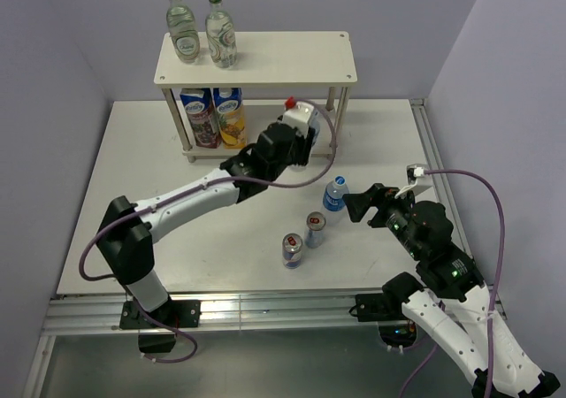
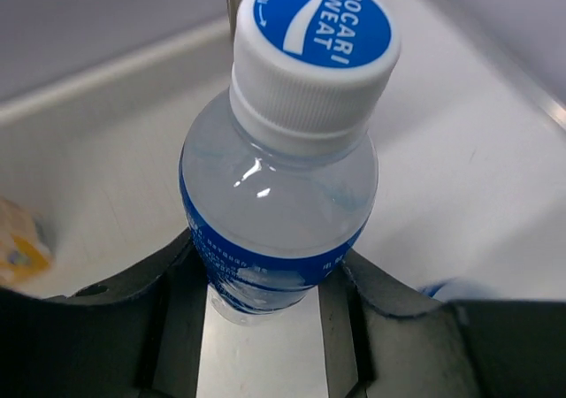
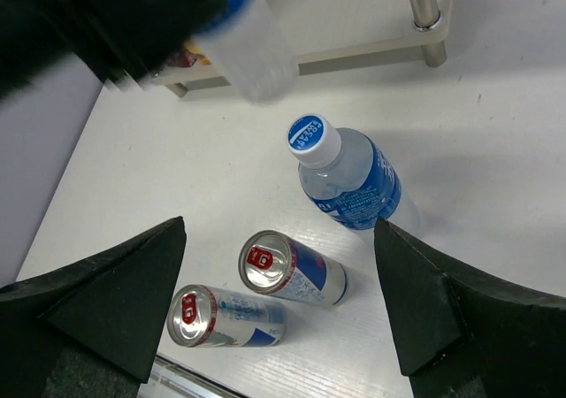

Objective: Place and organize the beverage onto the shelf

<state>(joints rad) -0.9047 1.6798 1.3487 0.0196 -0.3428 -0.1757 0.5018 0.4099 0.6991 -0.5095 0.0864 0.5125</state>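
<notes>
My left gripper (image 1: 299,126) is shut on a clear Pocari Sweat bottle (image 2: 279,195) with a blue label and a white and blue cap. It holds the bottle off the table, just in front of the right part of the lower tier of the cream-white shelf (image 1: 265,59). The bottle's base also shows in the right wrist view (image 3: 252,57). A second Pocari Sweat bottle (image 1: 334,195) stands on the table, with two silver and blue cans (image 1: 315,228) (image 1: 293,250) beside it. My right gripper (image 1: 364,208) is open and empty, above the table right of this bottle (image 3: 349,181) and the cans (image 3: 292,270).
Two glass bottles (image 1: 184,28) (image 1: 221,34) stand at the left of the shelf's top board. Two cartons (image 1: 202,115) (image 1: 230,115) stand at the left of the lower tier. A metal shelf post (image 3: 423,0) stands at the front right corner. Walls close the table at back and sides.
</notes>
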